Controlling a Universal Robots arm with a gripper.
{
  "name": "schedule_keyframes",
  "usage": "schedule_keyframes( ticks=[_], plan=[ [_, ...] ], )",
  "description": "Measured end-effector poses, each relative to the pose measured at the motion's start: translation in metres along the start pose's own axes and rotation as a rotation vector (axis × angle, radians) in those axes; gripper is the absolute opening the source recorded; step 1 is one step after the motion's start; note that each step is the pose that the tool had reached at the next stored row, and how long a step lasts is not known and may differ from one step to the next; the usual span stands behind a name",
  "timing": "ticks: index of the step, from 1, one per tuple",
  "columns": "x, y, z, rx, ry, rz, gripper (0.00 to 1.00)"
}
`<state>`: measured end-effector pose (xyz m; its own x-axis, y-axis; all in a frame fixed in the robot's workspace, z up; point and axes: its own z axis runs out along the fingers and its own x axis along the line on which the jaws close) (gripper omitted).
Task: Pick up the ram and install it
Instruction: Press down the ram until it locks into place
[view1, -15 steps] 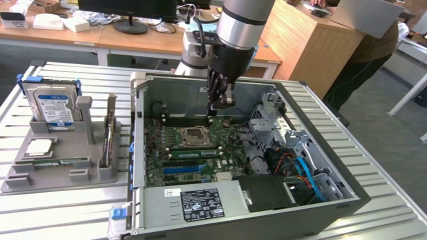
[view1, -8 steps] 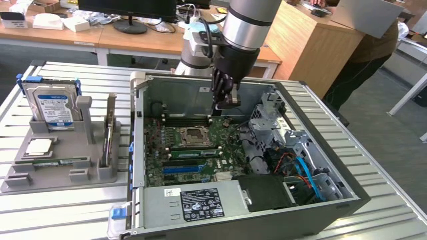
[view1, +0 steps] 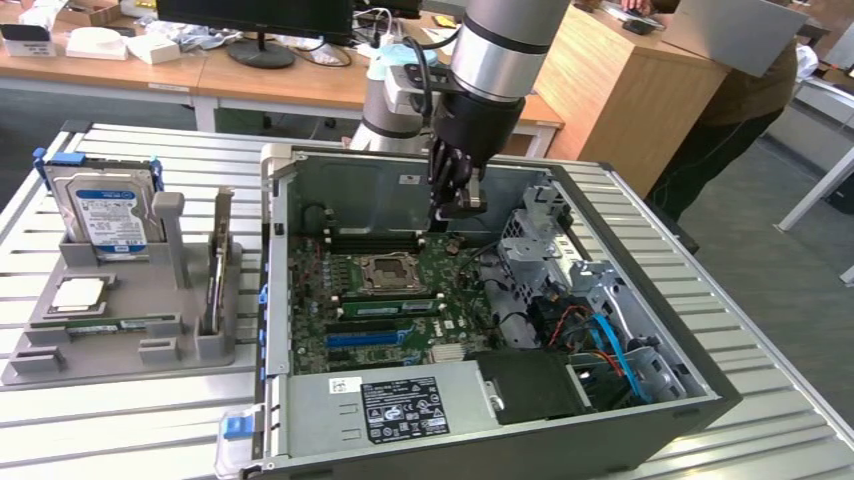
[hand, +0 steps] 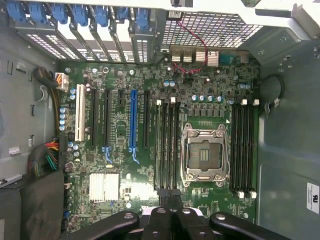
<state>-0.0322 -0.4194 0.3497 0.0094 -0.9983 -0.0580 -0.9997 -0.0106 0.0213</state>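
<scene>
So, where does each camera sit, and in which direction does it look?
Exterior view: it sits off the arm, raised, and looks down at the open computer case on the slatted table and the grey parts holder on the exterior view's left. The arm and the gripper show above the motherboard.
Wrist view: it sits on the wrist and looks straight down into the case at the motherboard; the shut gripper shows at the picture's edge.
Shared: the motherboard, the empty processor socket and the gripper.
</scene>
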Motion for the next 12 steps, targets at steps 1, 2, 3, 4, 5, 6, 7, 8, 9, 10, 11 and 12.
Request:
schedule_keyframes(
  ticks=[1, 2, 3, 4, 5, 6, 7, 8, 9, 10, 11, 12],
  plan=[
    [0.0000, 0.0000, 0.0000, 0.0000, 0.0000, 0.000, 0.10],
    [0.0000, 0.0000, 0.0000, 0.0000, 0.0000, 0.000, 0.10],
    [0.0000, 0.0000, 0.0000, 0.0000, 0.0000, 0.000, 0.10],
    [0.0000, 0.0000, 0.0000, 0.0000, 0.0000, 0.000, 0.10],
    [0.0000, 0.0000, 0.0000, 0.0000, 0.0000, 0.000, 0.10],
    [0.0000, 0.0000, 0.0000, 0.0000, 0.0000, 0.000, 0.10],
    [0.0000, 0.0000, 0.0000, 0.0000, 0.0000, 0.000, 0.10],
    [0.0000, 0.0000, 0.0000, 0.0000, 0.0000, 0.000, 0.10],
    [0.0000, 0.0000, 0.0000, 0.0000, 0.0000, 0.000, 0.10],
    [0.0000, 0.0001, 0.0000, 0.0000, 0.0000, 0.000, 0.10],
    [0.0000, 0.0011, 0.0001, 0.0008, 0.0000, 0.001, 0.10],
    [-0.0001, 0.0012, 0.0001, 0.0012, 0.0000, 0.006, 0.10]
  ],
)
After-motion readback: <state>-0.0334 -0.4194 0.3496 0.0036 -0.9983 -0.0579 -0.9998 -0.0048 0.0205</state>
